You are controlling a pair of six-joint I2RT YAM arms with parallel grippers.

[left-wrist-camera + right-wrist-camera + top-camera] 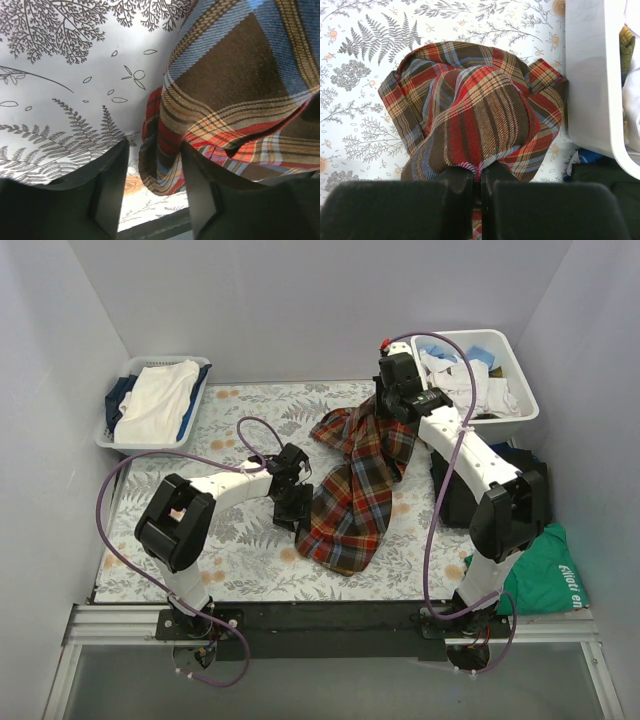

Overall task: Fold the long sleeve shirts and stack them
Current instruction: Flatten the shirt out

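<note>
Nearest the left wrist camera, two dark fingers (107, 195) of the left hand (154, 146) are seen standing partway apart, with a hanging edge of the plaid shirt (240, 75) lying in the gap between them. A strip of bare table (75, 100) can be seen between the cloth and one finger, so the edge is judged to be straddled and not yet clamped.

The right hand (479, 172) is pressed fully together on a pinch of the same shirt. The cloth is held up there, so that it bulges and drapes below the fingers, and a white bin (590, 75) stands just beside it. From above, the shirt is seen as a crumpled band running from the right hand, at the far side near the bin, down to the middle of the table. Its lower end lies heaped there, just beside the left hand.

The step in hand is judged to be the taking of a second hold, so that the shirt can be spread before any fold is made. No fold is to be seen. For the next move, the left hand would need to be closed firmly on the edge. The two hands would then be drawn apart until the cloth is opened and laid flat. A slip from the half-made grip is to be guarded against.
</note>
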